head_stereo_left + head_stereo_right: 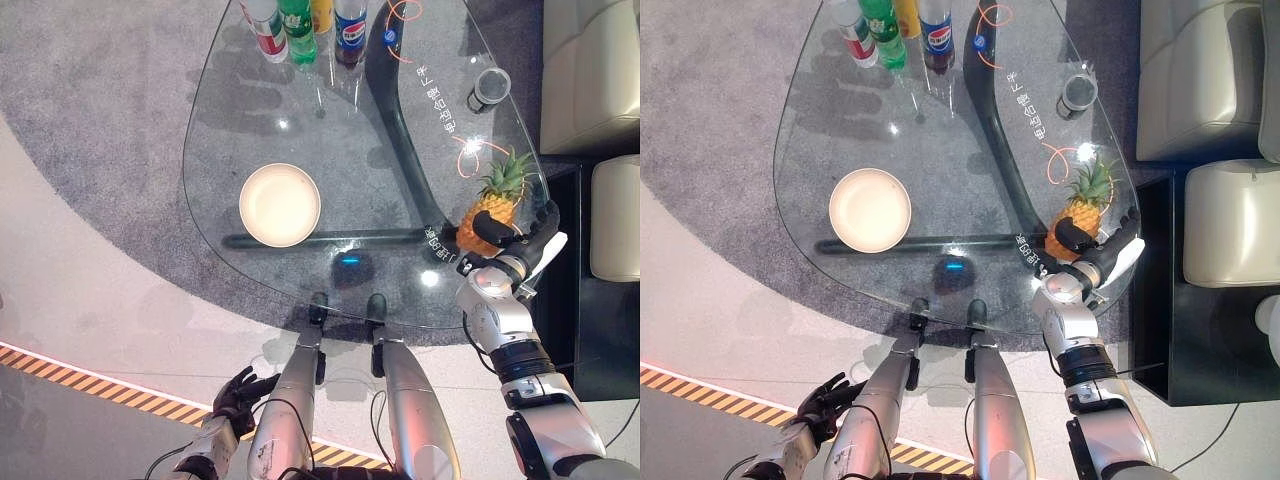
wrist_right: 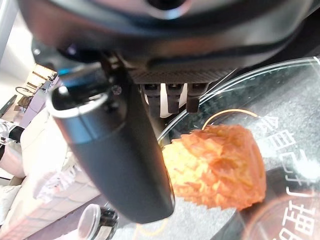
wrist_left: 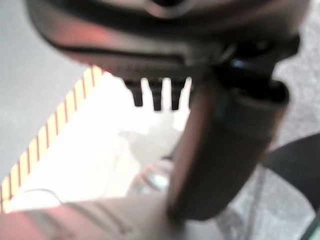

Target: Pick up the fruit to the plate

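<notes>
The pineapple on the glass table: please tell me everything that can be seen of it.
The orange-yellow pineapple with a green leafy crown stands near the right edge of the clear glass table, its crown pointing toward the far side. Its skin looks rough and scaly, as the right wrist view shows. The robot's right hand is at its near side: the dark thumb lies across its body and the fingers reach round the other side. It is far from the round cream plate.

Both eye views look steeply down from the head onto the same glass table (image 1: pixel 300 120). Each wrist view looks along its own robot hand from very close.
</notes>
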